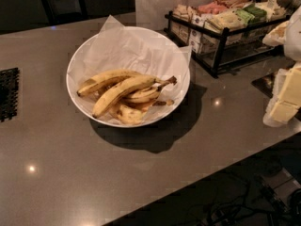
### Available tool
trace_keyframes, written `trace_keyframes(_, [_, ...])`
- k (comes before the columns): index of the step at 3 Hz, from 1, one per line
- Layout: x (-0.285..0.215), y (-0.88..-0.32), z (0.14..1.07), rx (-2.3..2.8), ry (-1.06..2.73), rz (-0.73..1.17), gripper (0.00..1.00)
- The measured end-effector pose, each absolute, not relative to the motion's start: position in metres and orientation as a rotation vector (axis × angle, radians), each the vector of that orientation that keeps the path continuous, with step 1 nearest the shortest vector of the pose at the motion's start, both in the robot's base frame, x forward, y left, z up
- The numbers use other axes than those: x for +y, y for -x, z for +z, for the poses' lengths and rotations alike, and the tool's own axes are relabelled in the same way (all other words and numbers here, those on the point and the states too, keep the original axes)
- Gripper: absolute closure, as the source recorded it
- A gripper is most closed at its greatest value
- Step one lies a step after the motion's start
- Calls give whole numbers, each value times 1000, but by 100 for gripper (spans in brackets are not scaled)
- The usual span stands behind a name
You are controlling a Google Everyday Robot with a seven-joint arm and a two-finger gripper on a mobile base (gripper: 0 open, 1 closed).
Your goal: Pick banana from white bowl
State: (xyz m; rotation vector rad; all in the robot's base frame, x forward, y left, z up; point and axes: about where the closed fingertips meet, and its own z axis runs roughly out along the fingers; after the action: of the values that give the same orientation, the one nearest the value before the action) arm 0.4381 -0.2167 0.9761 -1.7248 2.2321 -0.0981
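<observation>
A single camera looks down at a slant from above the near side of the counter (56, 173) and faces across it, so the near edge runs diagonally through the lower right. It stands fairly near: the white bowl (70, 81) sits just left of the middle and fills much of the view, with a black wire rack (221, 41) cut off at the upper right. The gripper (284, 98) shows at the right edge, partly out of view, over the counter's near edge.

At the right edge of the view we see the gripper (283, 101), blocky pale-yellow pieces set in a whitish, slightly translucent casing, and above it a smooth, rounded white arm shell (295, 34).
</observation>
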Motion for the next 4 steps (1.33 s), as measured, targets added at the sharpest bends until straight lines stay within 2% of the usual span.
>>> trace_keyframes(2, [-212,-440,974,2198,1761,-42,0])
trace_keyframes(4, [-127,-435,954,1846,2116,391,0])
